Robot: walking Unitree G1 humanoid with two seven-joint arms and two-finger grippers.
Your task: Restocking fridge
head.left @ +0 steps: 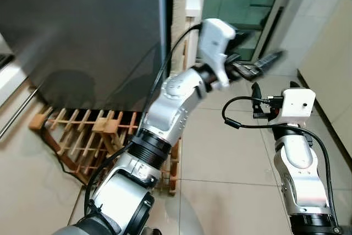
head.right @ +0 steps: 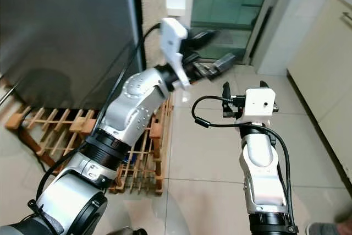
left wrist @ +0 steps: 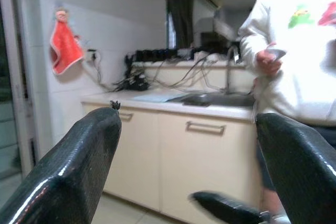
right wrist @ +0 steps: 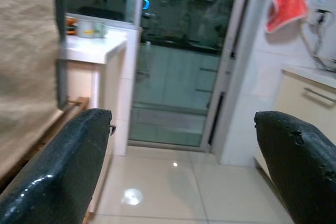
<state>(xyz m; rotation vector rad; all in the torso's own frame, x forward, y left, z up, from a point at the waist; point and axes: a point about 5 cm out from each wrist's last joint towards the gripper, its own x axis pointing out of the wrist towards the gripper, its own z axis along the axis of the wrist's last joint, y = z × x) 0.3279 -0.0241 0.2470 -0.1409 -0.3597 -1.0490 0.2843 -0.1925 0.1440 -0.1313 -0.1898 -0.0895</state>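
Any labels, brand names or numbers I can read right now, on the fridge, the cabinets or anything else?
No readable text.
Fridge door: plain dark panel, no label.
Person's white top: a green and red print, too blurred to read.
Red cloth on the wall: no lettering visible.
Items on the white ledge: too small to read.

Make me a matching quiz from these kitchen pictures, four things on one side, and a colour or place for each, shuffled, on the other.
Things:
1. cloth
2. wooden rack
3. person
4. left gripper

Descriptions:
A. on the floor below the dark fridge
B. standing by the counter, in a white top
C. red, hanging on the white tiled wall
D. raised ahead of the robot, fingers apart, nothing held

Pairs: 1-C, 2-A, 3-B, 4-D
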